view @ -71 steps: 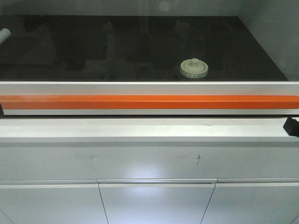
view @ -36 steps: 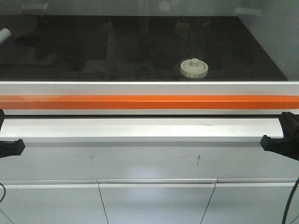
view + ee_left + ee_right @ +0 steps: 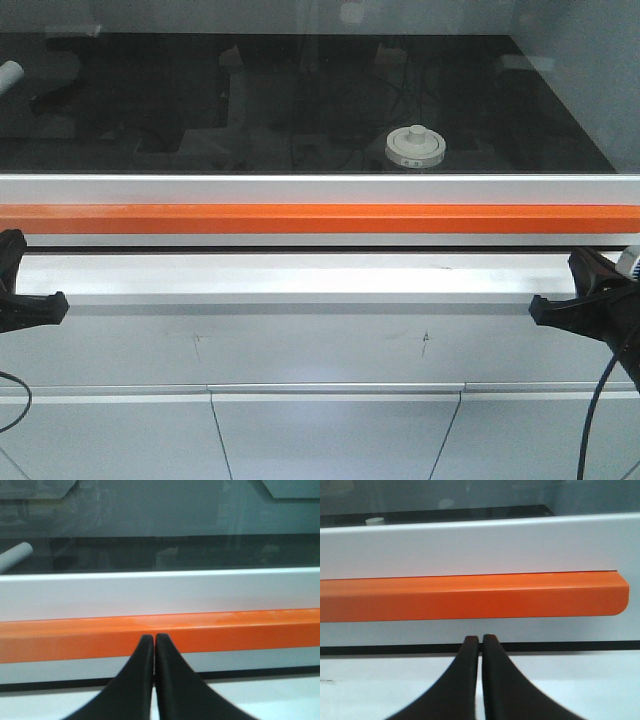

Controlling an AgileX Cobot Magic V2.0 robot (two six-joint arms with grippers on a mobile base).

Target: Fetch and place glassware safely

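A small glass jar (image 3: 415, 146) with a cream-white knobbed lid stands alone on the black tabletop (image 3: 200, 110) inside a glass-fronted enclosure, right of centre and near the front edge. It sits behind the white frame rail and the long orange bar (image 3: 320, 218) that runs across it. The left gripper (image 3: 58, 303) enters at the left edge of the front view and the right gripper (image 3: 536, 308) at the right edge. Both are level with the pale ledge (image 3: 300, 275) below the bar, well apart from the jar and from each other. In both wrist views the black jaws are pressed together tip to tip with nothing between them, pointing at the orange bar. A pale tube (image 3: 8, 72) shows at the far left of the tabletop. Grey cabinet doors (image 3: 335, 435) fill the lower frame.
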